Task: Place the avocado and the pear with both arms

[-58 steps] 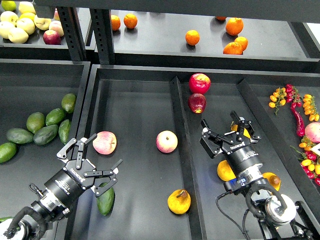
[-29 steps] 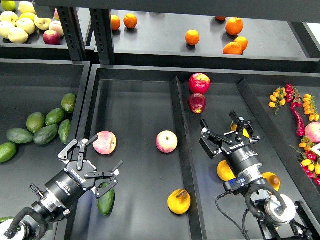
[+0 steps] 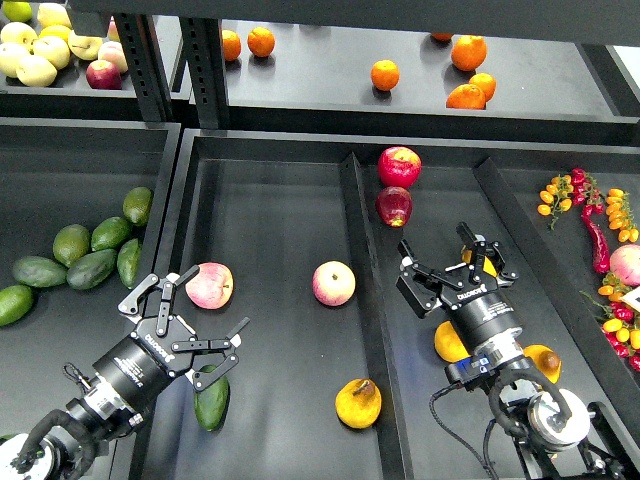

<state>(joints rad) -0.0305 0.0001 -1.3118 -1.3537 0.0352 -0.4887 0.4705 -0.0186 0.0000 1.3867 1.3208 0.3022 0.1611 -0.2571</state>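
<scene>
Head view, counted outward from the pear (image 3: pixel 358 402) low in the middle tray (image 3: pixel 280 230). Just left of that pear: one avocado (image 3: pixel 211 398), half under the left pincer (image 3: pixel 196 318), fingers spread wide, holding nothing. Up and left of the pear: two pink-yellow apples (image 3: pixel 209 285) (image 3: pixel 333 283), well apart. Far left of the pear, in the neighbouring tray: a heap of seven green avocados (image 3: pixel 90 266). Up and right of the pear, past the divider: two red apples (image 3: pixel 399 166) (image 3: pixel 394 205), nearly touching. Right of the pear: right pincer (image 3: pixel 456 263), fingers spread, empty, above three yellow-orange fruits (image 3: pixel 449 343) partly hidden by the arm. On the shelf far above the pear: seven oranges (image 3: pixel 385 75).
</scene>
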